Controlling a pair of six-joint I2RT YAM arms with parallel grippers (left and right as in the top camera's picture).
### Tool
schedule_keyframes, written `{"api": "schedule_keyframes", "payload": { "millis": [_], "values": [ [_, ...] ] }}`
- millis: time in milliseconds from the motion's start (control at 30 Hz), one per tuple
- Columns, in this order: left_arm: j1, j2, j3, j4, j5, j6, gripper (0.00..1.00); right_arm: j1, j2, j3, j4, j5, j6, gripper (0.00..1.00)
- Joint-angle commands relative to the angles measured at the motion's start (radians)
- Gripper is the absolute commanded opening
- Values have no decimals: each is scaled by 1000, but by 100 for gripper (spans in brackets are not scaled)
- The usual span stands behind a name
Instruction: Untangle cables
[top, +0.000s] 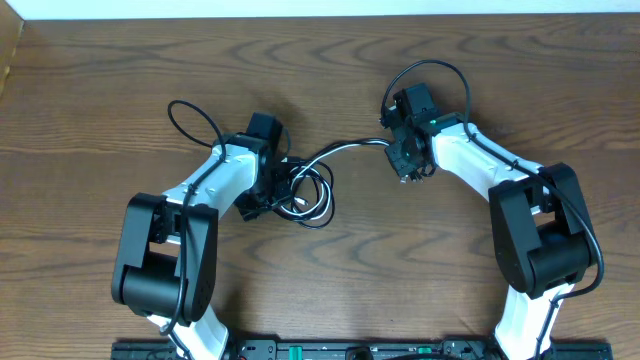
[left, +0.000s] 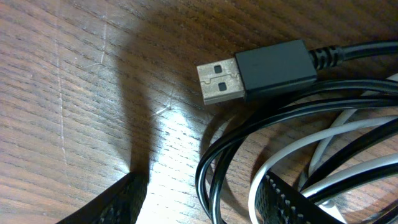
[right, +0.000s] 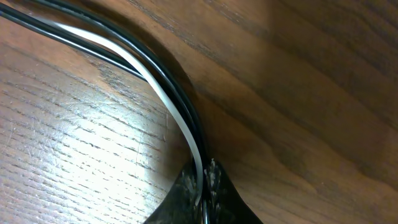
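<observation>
- The cables (top: 308, 190) were seen on the wooden surface (top: 100, 60), near its middle and a little toward the left edge.
- Most of their length was coiled there in a loose bundle of overlapping loops.
- From that bundle a strand of cords was stretched toward the right edge of the surface, arching slightly toward the far edge, and ended at the right tool (top: 405, 160).
- The left tool (left: 200, 200) was placed low over the bundle with its two fingers (left: 118, 202) spread apart, released, and nothing was gripped between them.
- Bare wood and part of a black loop were visible in the gap between these fingers.
- In the left wrist view a black USB plug (left: 249, 68) was seen lying flat on the wood just beside the loops, with its metal end pointed away from the coil.
- Its own black cord (left: 360, 50) was led off to the side, above the other loops.
- Curves of the white cord (left: 292, 152) were laid among the black loops beside the plug.
- The right tool (right: 202, 190) was clenched on the cables, and the strand was pinched between its fingertips close to the wood.
- In the right wrist view the white cord was seen running side by side with black cords into that grip, curving together across the grain.
- Which black cord belonged to the plug could not be told along the stretched strand.
</observation>
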Motion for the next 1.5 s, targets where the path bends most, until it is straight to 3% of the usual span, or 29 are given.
{"api": "schedule_keyframes", "payload": {
  "millis": [0, 133, 233, 533, 667, 1233, 1467],
  "values": [
    [2, 27, -38, 27, -31, -7, 59, 0, 61, -30, -3, 1, 11, 4],
    [2, 27, -38, 56, -32, -7, 60, 0, 63, -30, 3, 1, 11, 4],
    [2, 27, -38, 55, -31, -7, 67, 0, 63, -30, 4, 0, 12, 4],
    [2, 27, -38, -13, -32, -4, 66, 0, 63, -30, 4, -3, 23, 5],
    [2, 27, -46, -28, -39, 36, 61, 0, 63, -30, 2, -2, 22, 5],
    [3, 27, -159, 2, -516, 50, 61, 0, 64, -30, 0, 9, 22, 4],
    [33, 27, -159, 35, -534, 50, 62, 0, 64, -30, 0, 9, 22, 4]
  ]
}}
